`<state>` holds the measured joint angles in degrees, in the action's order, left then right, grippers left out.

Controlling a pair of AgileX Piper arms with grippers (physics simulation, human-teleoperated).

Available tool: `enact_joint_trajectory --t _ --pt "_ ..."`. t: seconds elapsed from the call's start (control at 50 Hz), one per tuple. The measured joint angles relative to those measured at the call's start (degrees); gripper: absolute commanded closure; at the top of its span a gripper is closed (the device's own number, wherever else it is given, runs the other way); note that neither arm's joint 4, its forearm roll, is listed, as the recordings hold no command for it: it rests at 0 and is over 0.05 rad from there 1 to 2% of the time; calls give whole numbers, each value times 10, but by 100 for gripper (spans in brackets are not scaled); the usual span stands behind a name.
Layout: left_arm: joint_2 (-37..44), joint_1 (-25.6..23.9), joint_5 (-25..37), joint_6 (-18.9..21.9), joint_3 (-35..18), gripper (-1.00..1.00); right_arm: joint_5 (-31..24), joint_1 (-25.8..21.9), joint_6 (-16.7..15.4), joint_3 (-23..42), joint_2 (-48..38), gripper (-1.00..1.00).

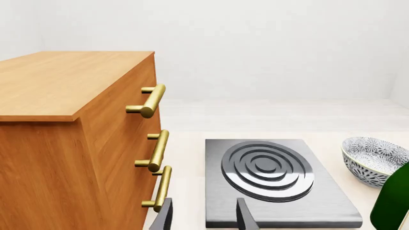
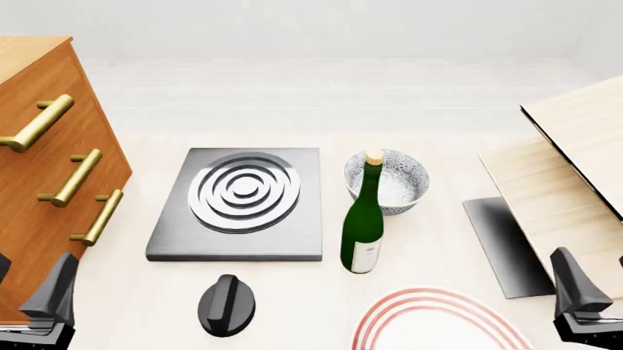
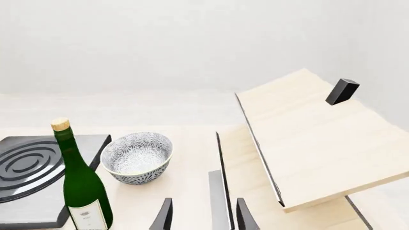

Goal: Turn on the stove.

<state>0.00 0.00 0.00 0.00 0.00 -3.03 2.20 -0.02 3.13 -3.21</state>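
Note:
The stove (image 2: 238, 208) is a flat dark-grey slab with concentric silver rings, lying left of centre on the table. Its round black ridged knob (image 2: 227, 305) sits apart on the table, just in front of the slab. My left gripper (image 2: 29, 273) is open at the near left corner, well left of the knob. In the left wrist view the stove (image 1: 275, 191) lies ahead of the open left gripper (image 1: 203, 211), and the knob is out of view. My right gripper (image 2: 596, 271) is open at the near right, empty in the right wrist view (image 3: 203, 213).
A wooden cabinet (image 2: 39, 168) with brass handles stands at the left. A green bottle (image 2: 363, 219) and a patterned bowl (image 2: 387, 181) stand right of the stove. A white plate with red rings (image 2: 438, 324) lies near front. A dark flat plate (image 2: 506, 244) and a tilted wooden board (image 2: 574, 168) occupy the right.

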Motion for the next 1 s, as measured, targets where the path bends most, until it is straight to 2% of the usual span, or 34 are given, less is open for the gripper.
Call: enact_joint_trajectory --t 0.32,0.6,0.82,1.0 --pt "0 0 0 0 0 -100 21 -37 -2 -19 23 -100" --pt "0 0 0 0 0 -100 -32 -79 3 52 24 -100" --pt "0 0 0 0 0 -100 -63 -174 -24 125 -43 -100" --pt "0 0 0 0 0 -100 -33 -260 -47 151 -156 -100"
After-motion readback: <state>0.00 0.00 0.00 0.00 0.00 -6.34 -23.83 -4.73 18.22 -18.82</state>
